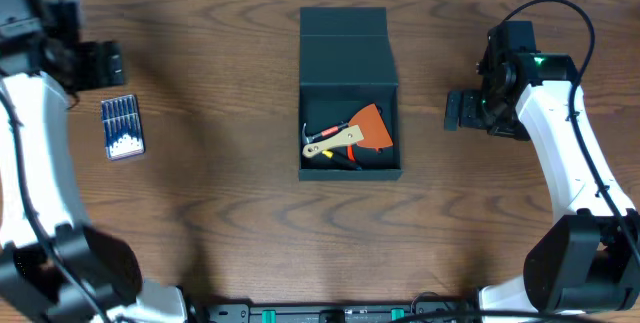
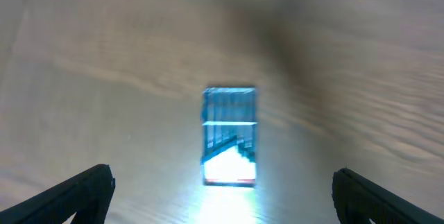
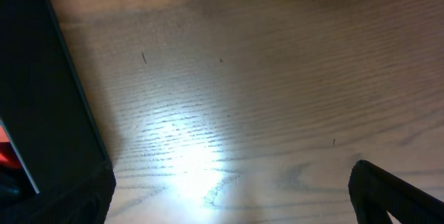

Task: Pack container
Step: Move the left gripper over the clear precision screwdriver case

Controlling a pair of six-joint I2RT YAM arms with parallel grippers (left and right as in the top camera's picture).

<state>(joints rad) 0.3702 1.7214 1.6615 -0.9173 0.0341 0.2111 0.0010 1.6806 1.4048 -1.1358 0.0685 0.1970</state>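
Note:
The container (image 1: 349, 58) is a dark teal-black box standing open at the table's middle, its flap lid folded back. Inside lie an orange scraper with a wooden handle (image 1: 358, 131) and some small yellow-and-black tools. My left gripper (image 1: 110, 63) hovers at the far left, just behind the blue bit case (image 1: 122, 128). In the left wrist view the gripper (image 2: 222, 191) is open, with the case (image 2: 229, 135) ahead of its fingers and not touched. My right gripper (image 1: 456, 110) hangs open to the right of the container; its wrist view shows the gripper (image 3: 232, 186) over bare wood beside the container's wall (image 3: 41, 92).
The brown wood table (image 1: 220, 193) carries only the box and the blue case of white-tipped bits. Both white arms reach in from the front corners, the left one (image 1: 40, 163) and the right one (image 1: 570, 153).

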